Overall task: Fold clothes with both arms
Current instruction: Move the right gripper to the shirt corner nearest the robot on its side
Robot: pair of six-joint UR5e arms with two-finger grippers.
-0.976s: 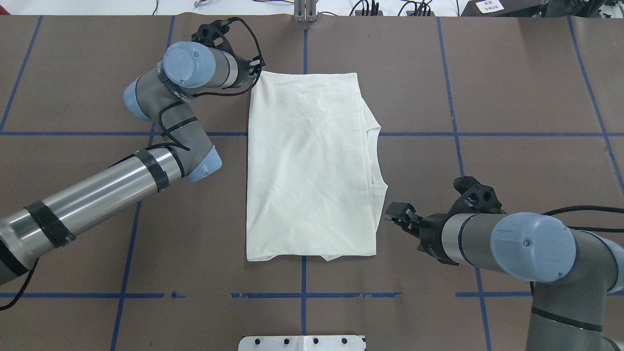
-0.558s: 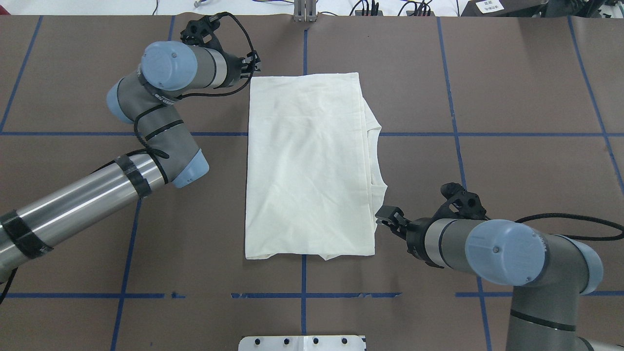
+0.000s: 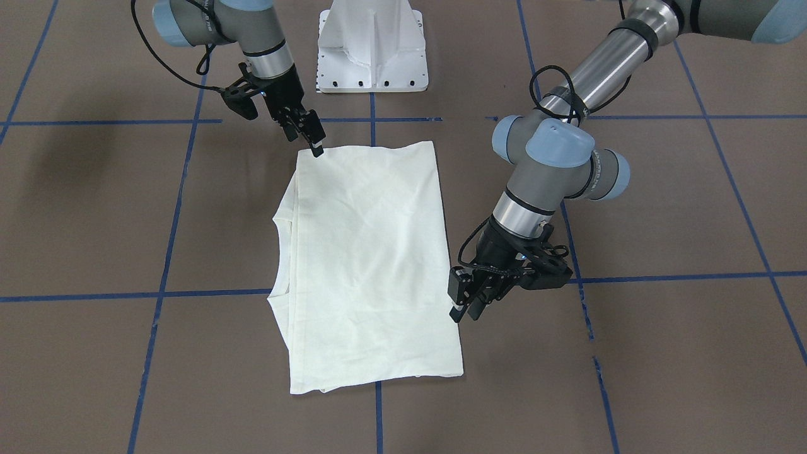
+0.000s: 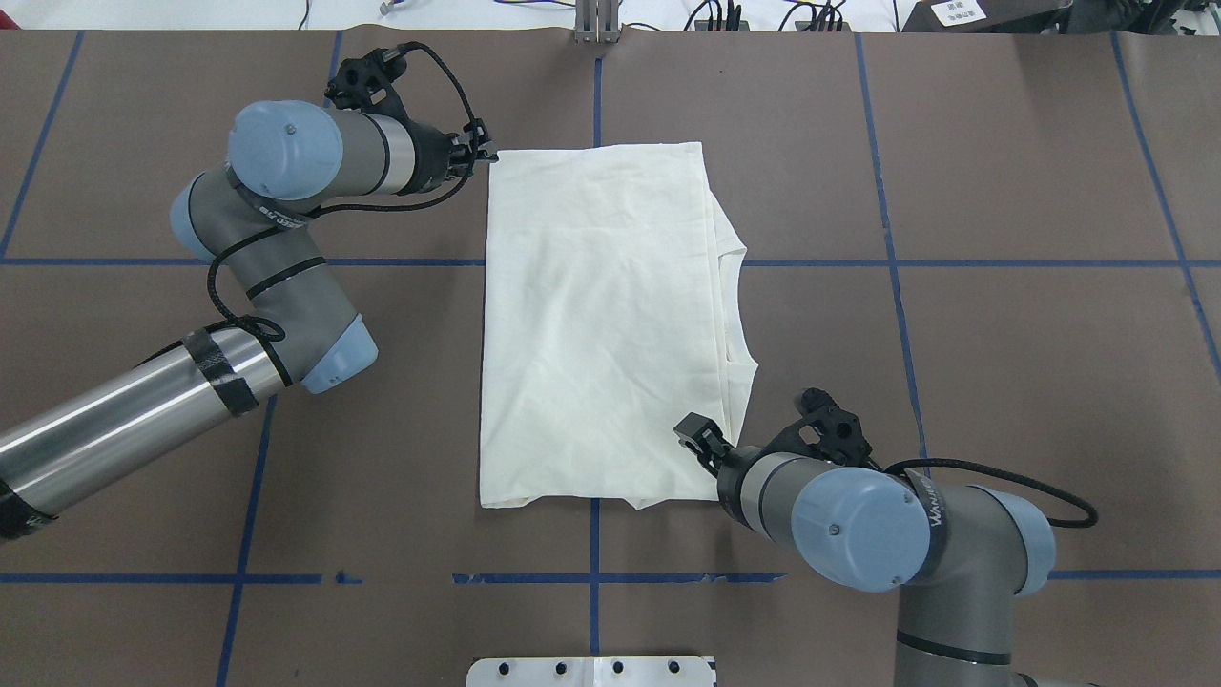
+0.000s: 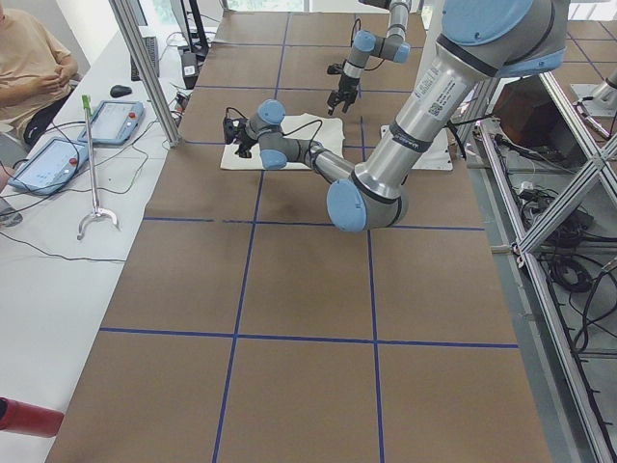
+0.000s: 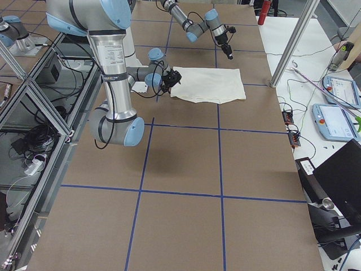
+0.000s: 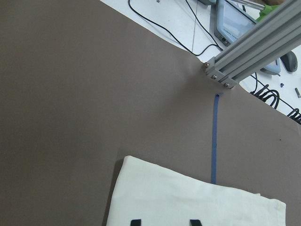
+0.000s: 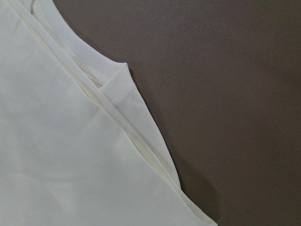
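Observation:
The cream shirt [image 4: 601, 324] lies folded into a plain rectangle mid-table, neckline at its right edge; no print shows. It also shows in the front view [image 3: 365, 265]. My left gripper [image 4: 482, 153] sits at the shirt's far left corner, open and empty; the same gripper shows low beside the cloth [image 3: 463, 302]. Its fingertips [image 7: 135, 221] stand apart over the shirt's corner [image 7: 188, 202]. My right gripper [image 4: 692, 434] hovers over the near right corner [image 3: 312, 142], apparently open. Its wrist view shows only layered shirt edges [image 8: 70, 155], no fingers.
The brown table cover [image 4: 1002, 191] carries blue tape lines [image 4: 887, 262]. The white pedestal base [image 3: 372, 50] stands at the near edge. An aluminium post [image 7: 244, 56] stands at the far edge. A seated person [image 5: 29, 68] and tablets [image 5: 48, 159] are beyond the far side.
My right arm has swung left, bringing its gripper from beside the shirt to over its near right corner. My left arm has drawn back leftward; its gripper is now just off the far left corner.

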